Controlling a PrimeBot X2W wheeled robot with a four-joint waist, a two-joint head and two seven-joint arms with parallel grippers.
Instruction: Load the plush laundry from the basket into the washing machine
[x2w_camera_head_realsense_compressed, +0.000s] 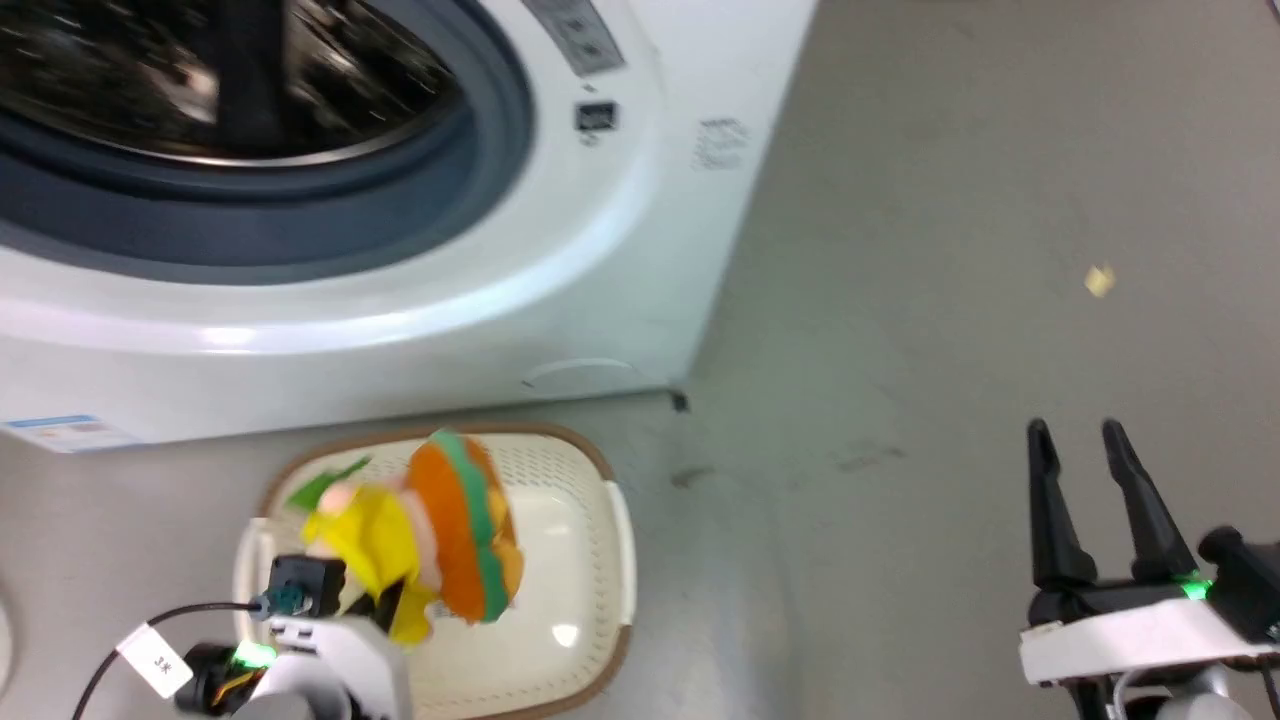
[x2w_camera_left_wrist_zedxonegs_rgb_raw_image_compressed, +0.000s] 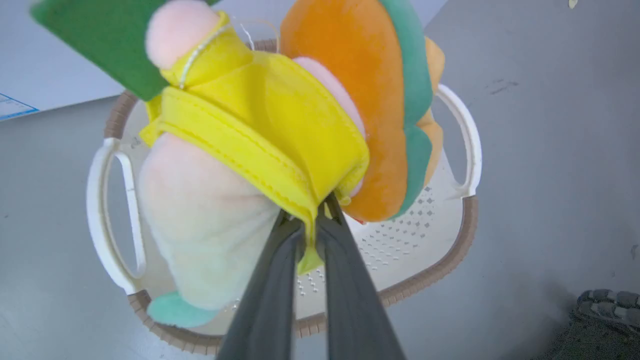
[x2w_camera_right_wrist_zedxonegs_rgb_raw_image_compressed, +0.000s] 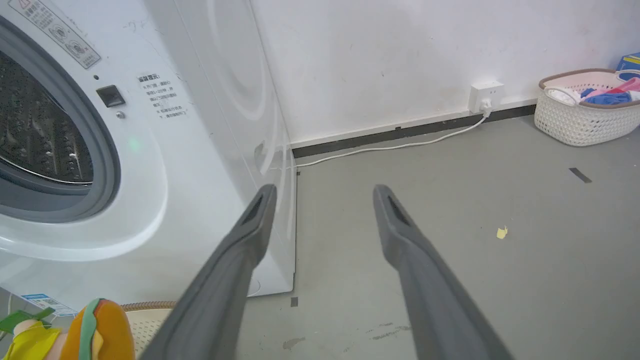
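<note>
Step in hand, as you should read it: the carry from basket to washer.

Left gripper: fingers nearly together, pinching a fold of the yellow clothing on the figure. The hamburger hangs pressed against the figure's side. You cannot tell from the wrist view whether it is clamped too or merely joined to the figure. Both toys are in the air above the basket, clear of its floor.

Right gripper: fingers apart, holding nothing, over the floor well to the right of the washer.

Washer: the porthole looks open in the head view. The grey gasket and steel drum are exposed, above and beyond the basket.

Progress, judged: neither toy is in the drum yet. Both appear to hang from one grasp, so one good carry could finish the load.

Next move calls for: raise the left arm until the toys clear the lower gasket lip, then push forward into the drum before you open. The grip is on a thin hem only, so go smoothly. A swing could shake the hamburger loose or catch it on the gasket. Release well inside, not at the lip. Hold the right arm out of the path.
</note>
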